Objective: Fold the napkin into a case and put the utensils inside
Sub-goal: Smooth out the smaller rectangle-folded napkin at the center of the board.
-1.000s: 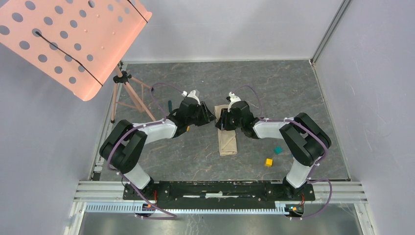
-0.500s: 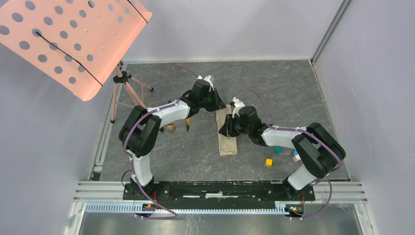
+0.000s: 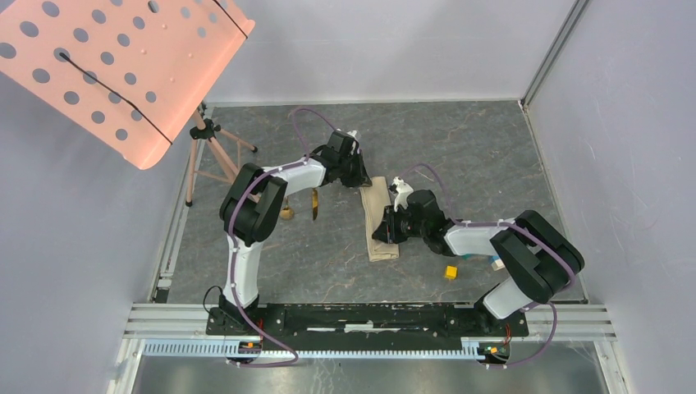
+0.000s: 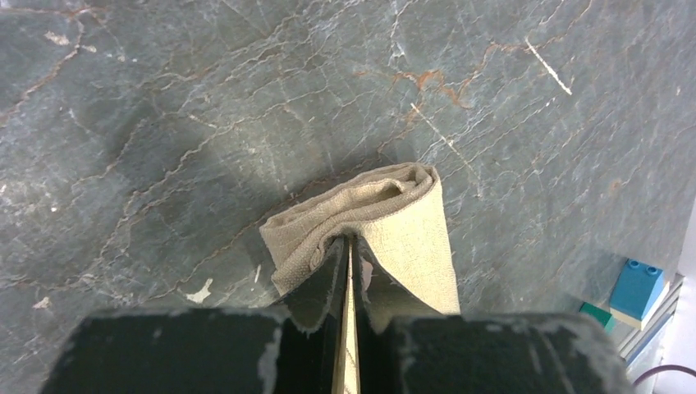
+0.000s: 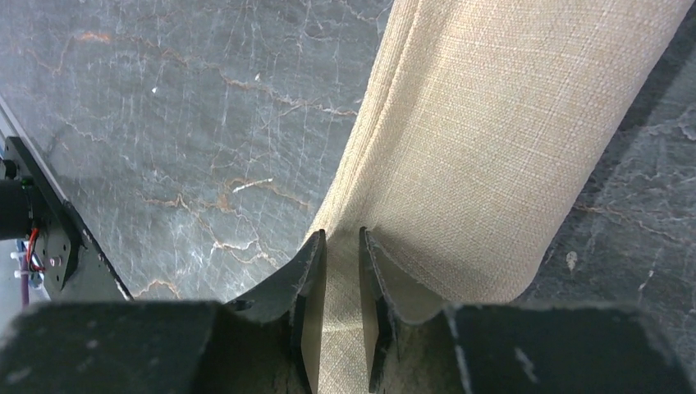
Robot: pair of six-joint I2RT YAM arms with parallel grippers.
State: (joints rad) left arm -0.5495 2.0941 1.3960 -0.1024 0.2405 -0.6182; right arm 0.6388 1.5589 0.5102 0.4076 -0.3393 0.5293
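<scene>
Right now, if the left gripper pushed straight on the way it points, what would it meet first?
The napkin: the left gripper is closed on its fold. Just behind the cloth lies the table, probably very close, though depth is unclear.

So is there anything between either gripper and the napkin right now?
Nothing visible. The left gripper has its jaws pinched on the napkin at its far end; the right gripper has its jaws on a raised fold further toward its near end.
</scene>
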